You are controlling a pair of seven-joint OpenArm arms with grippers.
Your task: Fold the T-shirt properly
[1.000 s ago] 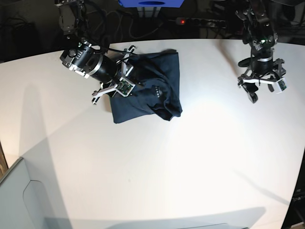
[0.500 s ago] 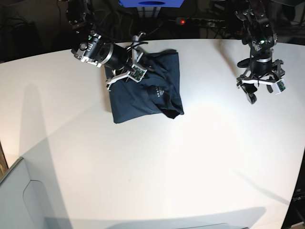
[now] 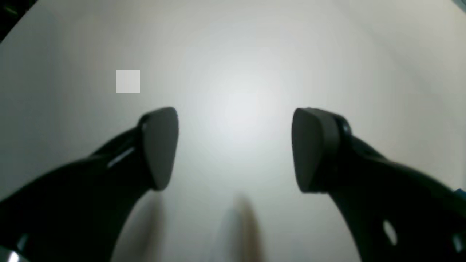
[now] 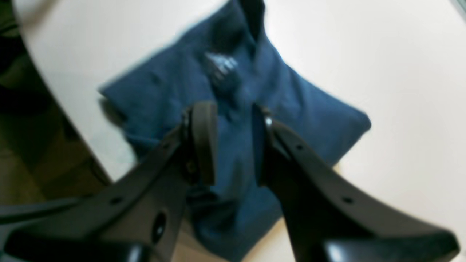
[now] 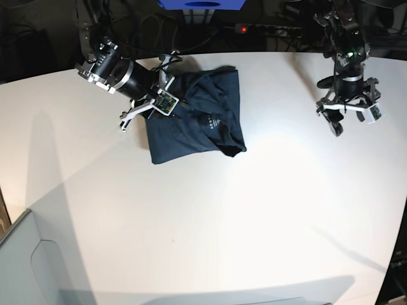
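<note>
shirt [image 5: 194, 117] folded near your table's [image 5: 203, 222] far edge | right gripper [image 4: 233, 145] above it, fingers slightly apart, holding nothing | left gripper [image 3: 235, 149] fingers wide apart over bare table

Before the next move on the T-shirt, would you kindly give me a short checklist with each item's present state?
1. T-shirt fully on the table: ok.
2. Fold neat and squared: not ok, edges bunched and uneven.
3. Right pincer free of cloth: ok, nothing between its parted fingers.
4. Left pincer open and empty: ok.
5. Left pincer away from the garment: ok, only bare table beneath.
6. Collar label facing up: cannot tell.
</note>
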